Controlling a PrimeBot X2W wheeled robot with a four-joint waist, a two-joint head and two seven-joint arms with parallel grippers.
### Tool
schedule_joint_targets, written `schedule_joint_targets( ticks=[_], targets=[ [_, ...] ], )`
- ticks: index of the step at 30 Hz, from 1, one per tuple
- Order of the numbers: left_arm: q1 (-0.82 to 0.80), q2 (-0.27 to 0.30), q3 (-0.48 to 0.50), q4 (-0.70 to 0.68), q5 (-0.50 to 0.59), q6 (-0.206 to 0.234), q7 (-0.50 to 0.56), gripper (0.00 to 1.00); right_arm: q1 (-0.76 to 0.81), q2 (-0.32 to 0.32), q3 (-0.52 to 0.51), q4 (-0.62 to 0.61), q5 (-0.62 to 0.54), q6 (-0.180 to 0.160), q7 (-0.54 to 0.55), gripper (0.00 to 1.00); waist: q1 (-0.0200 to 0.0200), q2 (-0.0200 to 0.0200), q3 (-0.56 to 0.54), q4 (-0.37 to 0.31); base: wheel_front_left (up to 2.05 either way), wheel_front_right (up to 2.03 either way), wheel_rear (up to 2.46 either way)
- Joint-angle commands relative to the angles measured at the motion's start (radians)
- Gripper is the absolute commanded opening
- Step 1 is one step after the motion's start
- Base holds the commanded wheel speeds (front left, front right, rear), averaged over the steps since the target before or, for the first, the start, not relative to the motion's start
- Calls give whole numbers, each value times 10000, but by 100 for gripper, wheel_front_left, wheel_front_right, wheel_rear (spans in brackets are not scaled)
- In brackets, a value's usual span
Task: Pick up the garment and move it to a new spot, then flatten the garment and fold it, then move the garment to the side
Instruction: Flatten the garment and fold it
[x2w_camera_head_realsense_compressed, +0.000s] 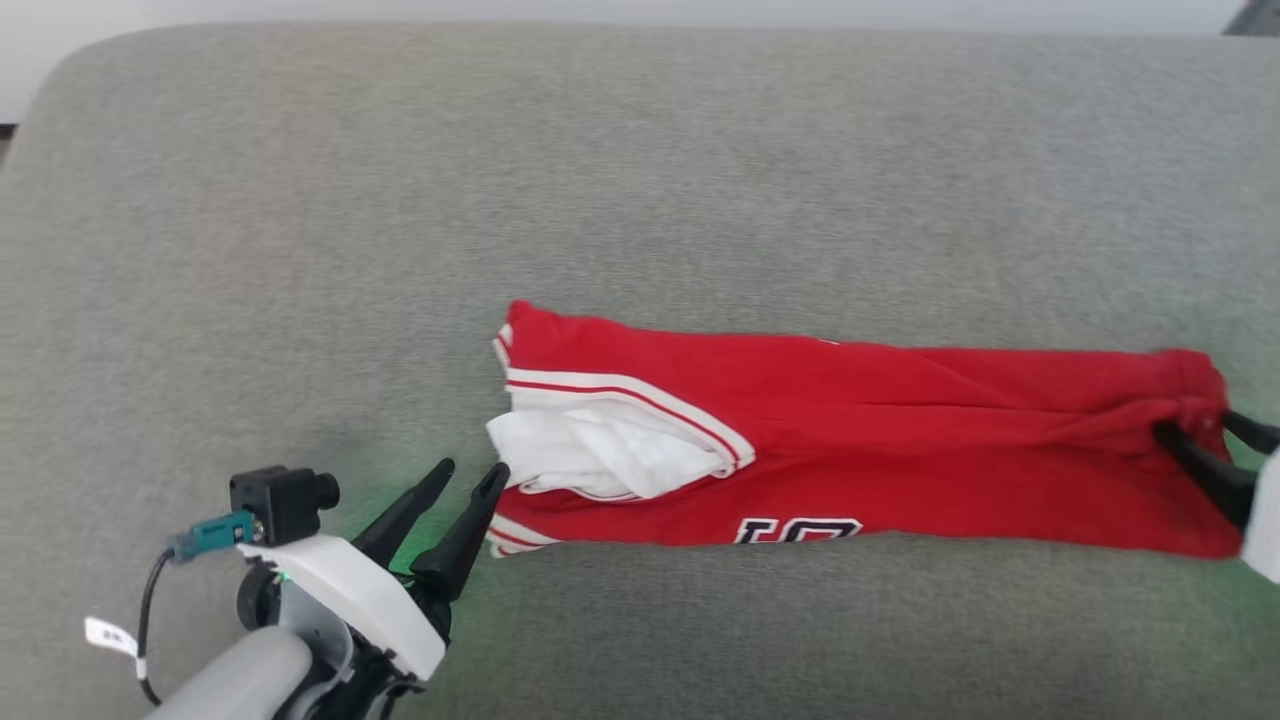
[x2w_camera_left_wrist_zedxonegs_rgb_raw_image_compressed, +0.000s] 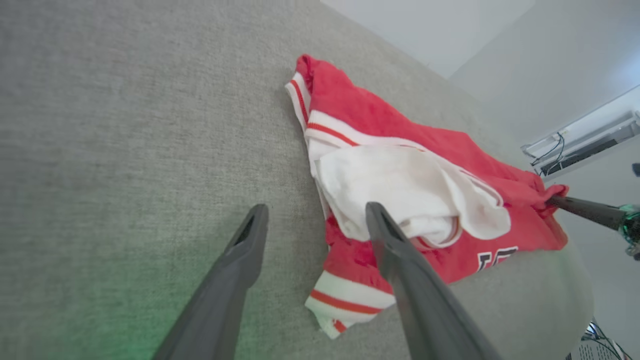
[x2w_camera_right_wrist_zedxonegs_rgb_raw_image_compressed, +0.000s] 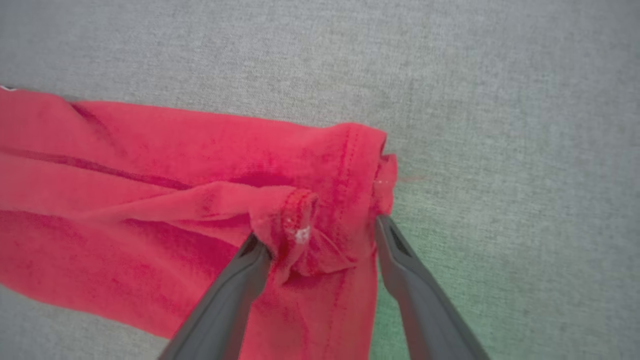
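I am keeping my left gripper (x2w_camera_head_realsense_compressed: 472, 466) spread, the garment (x2w_camera_head_realsense_compressed: 900, 430) lying just past its tips, folded lengthwise on the table (x2w_camera_head_realsense_compressed: 640, 150). My right gripper (x2w_camera_right_wrist_zedxonegs_rgb_raw_image_compressed: 318, 230) is straddling the hem, seemingly unclamped. More folding and moving aside are waiting.

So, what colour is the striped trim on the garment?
The trim is white with a thin red stripe; the left wrist view shows it best.

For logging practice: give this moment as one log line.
garment: bunched lengthwise | left end effector: open, at sleeve end | right end effector: open, straddling hem
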Motion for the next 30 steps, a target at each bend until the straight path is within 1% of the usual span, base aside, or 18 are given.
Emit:
schedule_joint_targets(
  ticks=[1, 3, 8, 11, 16, 17, 19, 22, 23, 24, 25, 26, 28, 30],
  targets=[
    [276, -198, 309, -32, 174, 62, -69, 100, 261, -107, -203, 132, -129, -1, 95, 100, -1, 0, -45, 257, 0, 0, 0],
    [482, -460, 880, 4, 693, 109, -83, 100, 461, -171, -480, 326, -255, -1, 200, 100, -1, 0, -43, 468, 0, 0, 0],
    [1208, -1555, 2740, 154, 2344, -6, -81, 100, 819, 73, -1098, 816, -108, -1, 670, 100, -1, 0, -55, 910, 0, 0, 0],
    [1590, -2148, 4025, 84, 3613, -94, -84, 100, 917, 287, -1297, 958, 107, 1, 1033, 100, -1, 0, -91, 1105, 0, 0, 0],
    [2283, -2972, 5838, -435, 6219, -176, -84, 100, 940, 526, -1398, 1080, 235, 12, 1589, 100, -1, 0, -112, 1263, 0, 0, 0],
    [2283, -2972, 5838, -435, 6219, -176, -84, 100, 940, 526, -1398, 1080, 235, 12, 1589, 100, -1, 0, -112, 1263, 0, 0, 0],
    [2550, -3307, 6349, -682, 7253, -184, -85, 100, 926, 622, -1372, 1138, 236, 15, 1785, 100, -1, 0, -120, 1306, 0, 0, 0],
    [2853, -3758, 7040, -1082, 8456, -203, -85, 100, 1003, 750, -1314, 1202, 184, 33, 1967, 100, -1, 0, -184, 1381, 0, 0, 0],
    [2964, -3938, 7265, -1202, 8719, -217, -85, 100, 1058, 777, -1264, 1204, 179, 35, 2051, 79, -1, 0, -202, 1402, 0, 0, 0],
    [3033, -4050, 7474, -1313, 9071, -228, -85, 100, 1093, 785, -1224, 1185, 186, 35, 2136, 38, -1, 0, -208, 1411, 0, 0, 0],
    [3122, -4146, 7600, -1368, 9363, -240, -85, 100, 1098, 790, -1201, 1164, 188, 35, 2196, 5, -1, 0, -210, 1407, 0, 0, 0],
    [3197, -4271, 7683, -1405, 9580, -253, -85, 100, 1100, 788, -1181, 1152, 183, 35, 2246, 0, -1, 0, -217, 1401, 0, 0, 0],
    [3271, -4355, 7846, -1418, 10001, -257, -85, 100, 1081, 724, -1174, 1115, 194, 26, 2338, 0, -1, 0, -205, 1383, 0, 0, 0],
    [3335, -4487, 7952, -1404, 10154, -264, -86, 100, 988, 677, -1204, 1057, 188, 22, 2371, 0, -1, 0, -186, 1332, 0, 0, 0]
  ],
)
